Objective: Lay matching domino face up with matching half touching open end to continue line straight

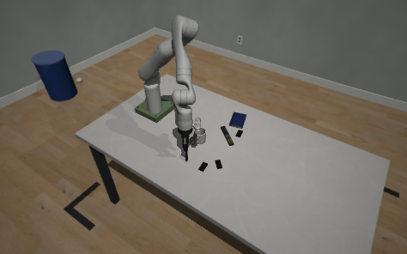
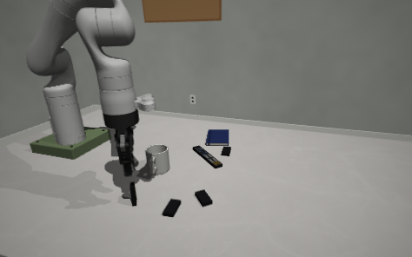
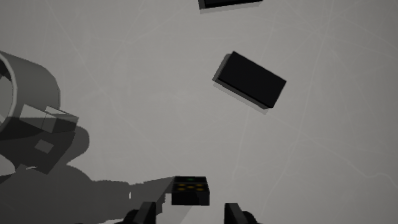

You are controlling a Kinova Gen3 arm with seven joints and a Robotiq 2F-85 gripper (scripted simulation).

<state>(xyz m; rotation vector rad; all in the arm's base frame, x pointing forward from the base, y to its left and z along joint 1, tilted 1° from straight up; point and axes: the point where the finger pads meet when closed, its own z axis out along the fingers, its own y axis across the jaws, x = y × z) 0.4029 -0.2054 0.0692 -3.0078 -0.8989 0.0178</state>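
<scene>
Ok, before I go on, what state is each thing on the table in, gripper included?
Gripper: partly open, empty
Pip-marked domino: upright
Two nearby dominoes: flat, face down
Domino by the book: flat, face down
Line: flat, face up
Mug: upright
Book: closed

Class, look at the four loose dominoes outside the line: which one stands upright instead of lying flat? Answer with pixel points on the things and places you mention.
The domino (image 1: 186, 154) (image 2: 133, 194) (image 3: 190, 194) directly below the tool (image 1: 185, 139) (image 2: 128, 174) (image 3: 190, 212); the other three lie flat, face down.
</scene>
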